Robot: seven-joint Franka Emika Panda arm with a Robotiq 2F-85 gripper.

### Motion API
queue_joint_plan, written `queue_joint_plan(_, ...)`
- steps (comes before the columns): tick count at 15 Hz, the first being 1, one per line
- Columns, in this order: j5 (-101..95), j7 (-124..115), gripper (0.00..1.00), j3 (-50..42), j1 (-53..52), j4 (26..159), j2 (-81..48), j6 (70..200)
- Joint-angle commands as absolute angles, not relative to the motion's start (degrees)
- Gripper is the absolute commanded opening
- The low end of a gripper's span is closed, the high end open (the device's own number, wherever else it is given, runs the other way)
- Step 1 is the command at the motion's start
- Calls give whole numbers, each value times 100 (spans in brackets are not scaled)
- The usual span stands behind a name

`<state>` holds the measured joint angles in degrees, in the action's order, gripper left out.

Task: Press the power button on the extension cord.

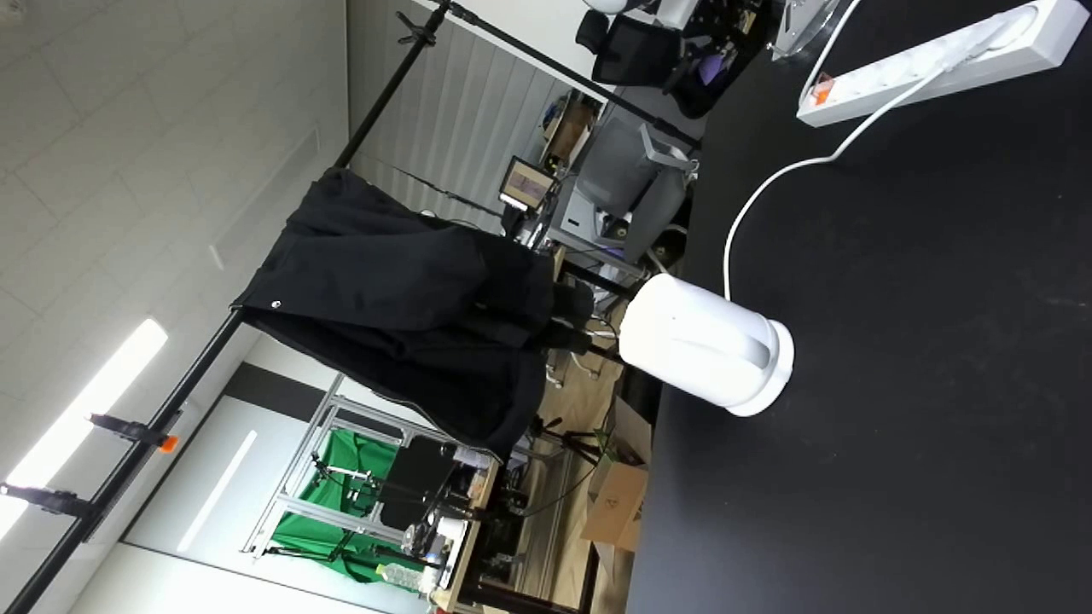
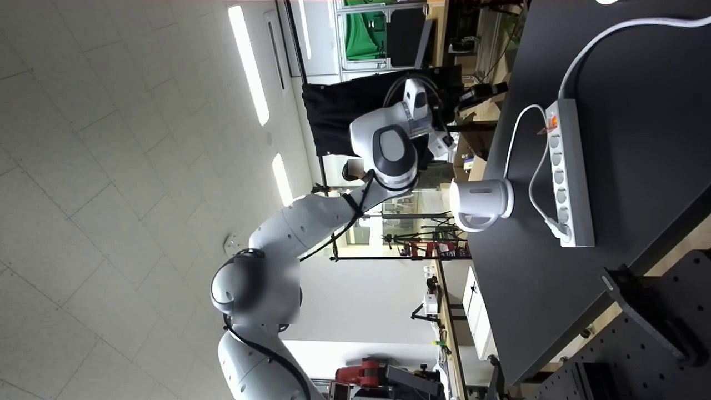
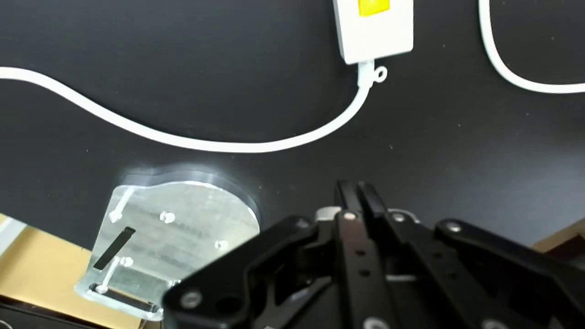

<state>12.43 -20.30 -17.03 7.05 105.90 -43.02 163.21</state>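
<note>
- On the dark tabletop point(image 2: 633, 144) lies the extension cord point(image 2: 569, 183), sockets facing up.
- Its power button point(image 3: 374, 6) sits at the end nearest me, at the top of my wrist view.
- My gripper point(image 3: 354, 186) hangs off that end, well apart from it, fingers point(image 3: 346, 198) pressed together.
- From that end its own cable point(image 3: 242, 147) curves between the cord and a clear plate point(image 3: 192, 228), which overlaps a table edge point(image 3: 45, 231).
- Beside the cord a white kettle point(image 2: 479, 199) stands upright; its thin cable point(image 2: 510, 149) runs near the button end to a plug point(image 2: 557, 228) in the last socket.
- On the cord's side away from the kettle I have open tabletop; past the plugged end a table border point(image 2: 561, 340) shows.
</note>
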Motion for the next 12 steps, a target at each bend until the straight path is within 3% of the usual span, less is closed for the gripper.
queue_joint_plan(1,1255,-1643,39,-1483,1029,11220,-3520,16391)
queue_joint_plan(3,1232,-1502,54,-1484,1138,11431,-3265,16406)
queue_joint_plan(4,1175,-1702,35,-1561,1018,11033,-3651,16328)
queue_joint_plan(7,1171,-1588,53,-1542,1119,11255,-3409,16329)
queue_joint_plan(12,1177,-1581,54,-1504,1120,11299,-3397,16347)
